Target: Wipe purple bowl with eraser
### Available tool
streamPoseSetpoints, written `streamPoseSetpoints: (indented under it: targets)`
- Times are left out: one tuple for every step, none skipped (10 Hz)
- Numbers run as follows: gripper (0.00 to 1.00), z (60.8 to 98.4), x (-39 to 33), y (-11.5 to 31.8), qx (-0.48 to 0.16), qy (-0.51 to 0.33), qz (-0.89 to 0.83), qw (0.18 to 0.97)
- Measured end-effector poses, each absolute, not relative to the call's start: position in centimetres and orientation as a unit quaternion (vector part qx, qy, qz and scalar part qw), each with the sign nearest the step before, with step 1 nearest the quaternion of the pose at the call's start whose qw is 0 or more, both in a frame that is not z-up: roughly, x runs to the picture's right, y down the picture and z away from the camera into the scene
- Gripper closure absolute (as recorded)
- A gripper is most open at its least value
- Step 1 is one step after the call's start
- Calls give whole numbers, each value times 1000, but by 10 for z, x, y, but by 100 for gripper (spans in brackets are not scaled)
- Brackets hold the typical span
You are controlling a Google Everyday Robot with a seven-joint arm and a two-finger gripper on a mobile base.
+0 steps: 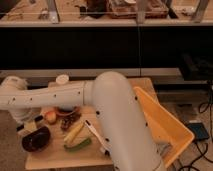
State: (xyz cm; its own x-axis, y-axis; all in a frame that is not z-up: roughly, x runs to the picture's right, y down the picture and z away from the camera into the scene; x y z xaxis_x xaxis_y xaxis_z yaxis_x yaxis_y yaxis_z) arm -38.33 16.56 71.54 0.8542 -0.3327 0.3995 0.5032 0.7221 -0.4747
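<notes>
The purple bowl [36, 140] sits at the front left corner of the wooden table [55, 159], dark and glossy inside. My gripper [28, 125] hangs from the white arm [60, 95] just above the bowl's far left rim. It is shut on the eraser [32, 125], a small tan and black block, which hovers at the rim. I cannot tell whether the eraser touches the bowl. The arm's big elbow [120, 120] covers the middle of the table.
An orange bowl [66, 111] and a peach-coloured fruit [50, 116] lie behind the purple bowl. A banana [74, 131], a green vegetable [78, 145] and a white-handled brush [94, 131] lie to its right. A white cup [62, 79] stands at the back. A yellow bin [165, 125] is at the right.
</notes>
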Motion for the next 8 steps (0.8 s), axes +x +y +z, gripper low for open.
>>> streamPoseSetpoints:
  targets:
    - [100, 711, -385, 172, -294, -148, -234, 915]
    - [100, 706, -387, 180, -294, -152, -240, 912]
    - [100, 703, -387, 188, -297, -158, -244, 909]
    - [100, 701, -387, 195, -302, -163, -247, 906]
    - [100, 699, -384, 202, -305, -168, -250, 904]
    - [100, 698, -381, 207, -307, -170, -252, 902]
    - [100, 696, -377, 211, -309, -173, -253, 900]
    - [100, 695, -370, 215, -310, -173, -254, 900]
